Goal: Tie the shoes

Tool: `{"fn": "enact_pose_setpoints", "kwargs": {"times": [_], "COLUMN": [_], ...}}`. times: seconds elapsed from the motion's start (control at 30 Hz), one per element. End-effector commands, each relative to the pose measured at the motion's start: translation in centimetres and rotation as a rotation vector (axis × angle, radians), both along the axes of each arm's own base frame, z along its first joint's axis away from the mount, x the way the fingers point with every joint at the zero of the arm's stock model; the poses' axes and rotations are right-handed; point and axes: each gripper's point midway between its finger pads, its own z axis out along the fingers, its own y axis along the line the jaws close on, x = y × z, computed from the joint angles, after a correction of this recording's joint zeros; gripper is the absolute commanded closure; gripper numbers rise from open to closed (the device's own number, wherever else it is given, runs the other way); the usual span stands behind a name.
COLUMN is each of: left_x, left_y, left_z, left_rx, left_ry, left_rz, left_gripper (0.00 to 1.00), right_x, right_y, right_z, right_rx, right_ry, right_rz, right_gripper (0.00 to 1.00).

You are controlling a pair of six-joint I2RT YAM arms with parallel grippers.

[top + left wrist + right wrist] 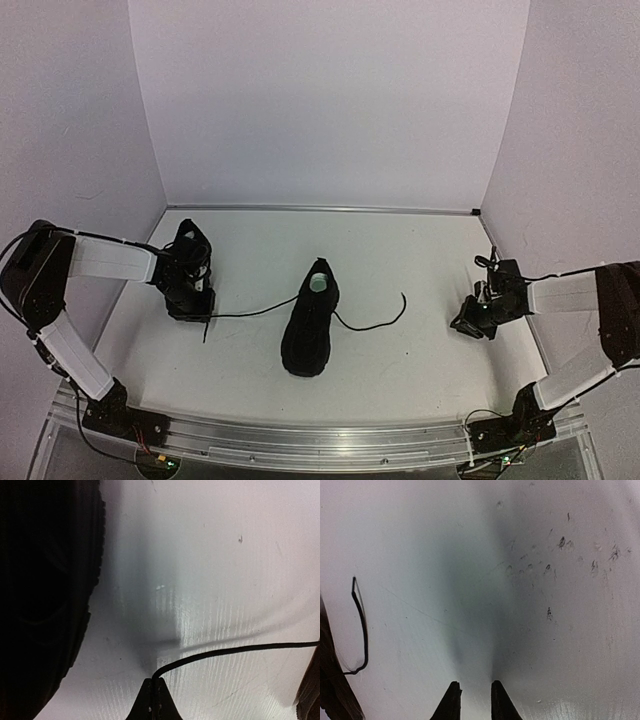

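One black shoe (308, 320) lies in the middle of the table, its opening toward the far wall. Its left lace (250, 311) runs out to my left gripper (204, 316). In the left wrist view the gripper (155, 682) is shut on this lace (235, 651), which curves off to the right. A second black shoe (45, 595), ribbed sole edge showing, fills the left of that view, close beside the gripper. The right lace (385, 318) lies loose on the table. My right gripper (470, 325) is near the right wall; its jaws (472, 690) stand slightly apart and empty.
White walls close in the table on the left, back and right. A metal rail (320, 440) runs along the near edge. In the right wrist view the loose lace end (362, 625) curls at the left. The table surface (560, 570) is scuffed.
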Motion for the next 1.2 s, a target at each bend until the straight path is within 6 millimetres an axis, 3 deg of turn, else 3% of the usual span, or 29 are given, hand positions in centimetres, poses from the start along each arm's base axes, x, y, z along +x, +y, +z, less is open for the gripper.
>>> {"fn": "enact_pose_setpoints", "kwargs": {"times": [0.0,0.13,0.23,0.3,0.47,0.57,0.7,0.77,0.83,0.87,0.97,1.07,1.17], "left_x": [0.0,0.4,1.2,1.8,3.1,3.7,4.0,3.5,3.4,3.4,3.9,3.7,1.1], "left_y": [-1.1,-0.6,0.1,-0.3,-0.5,-0.5,2.0,1.3,-0.3,-1.9,-4.8,-7.4,-11.8], "left_z": [0.0,2.3,5.3,8.0,14.4,17.2,21.9,24.4,24.7,23.5,20.6,16.9,13.7], "left_rx": [-0.028,-0.026,-0.013,-0.045,-0.100,-0.118,-0.120,-0.162,-0.165,-0.157,-0.099,0.038,0.017], "left_ry": [0.009,-0.072,-0.179,-0.272,-0.537,-0.641,-0.794,-0.909,-0.897,-0.837,-0.659,-0.570,-0.522], "left_rz": [-0.043,-0.024,-0.021,-0.054,-0.074,-0.072,0.088,0.011,-0.112,-0.220,-0.336,-0.462,-0.752], "left_gripper": [0.88,0.49,0.30,0.21,0.06,0.04,0.03,0.00,0.00,0.01,0.00,0.00,0.01], "right_x": [0.1,0.6,1.5,2.1,3.3,3.6,4.3,4.7,4.8,4.9,5.4,5.8,5.8], "right_y": [1.2,1.8,2.2,2.3,2.5,2.5,2.4,2.3,2.8,3.2,3.7,3.1,3.4], "right_z": [-0.5,1.2,4.1,6.7,12.2,14.4,17.1,18.0,18.8,19.2,20.0,18.5,17.1], "right_rx": [0.069,0.103,0.119,0.122,0.110,0.103,0.114,0.115,0.120,0.125,0.130,0.108,0.118], "right_ry": [0.024,-0.031,-0.133,-0.220,-0.401,-0.472,-0.532,-0.545,-0.570,-0.581,-0.593,-0.517,-0.478], "right_rz": [0.035,0.050,0.075,0.096,0.135,0.150,0.120,0.111,0.151,0.180,0.225,0.178,0.199], "right_gripper": [0.78,0.64,0.40,0.33,0.16,0.02,0.02,0.02,0.02,0.02,0.02,0.02,0.02]}}
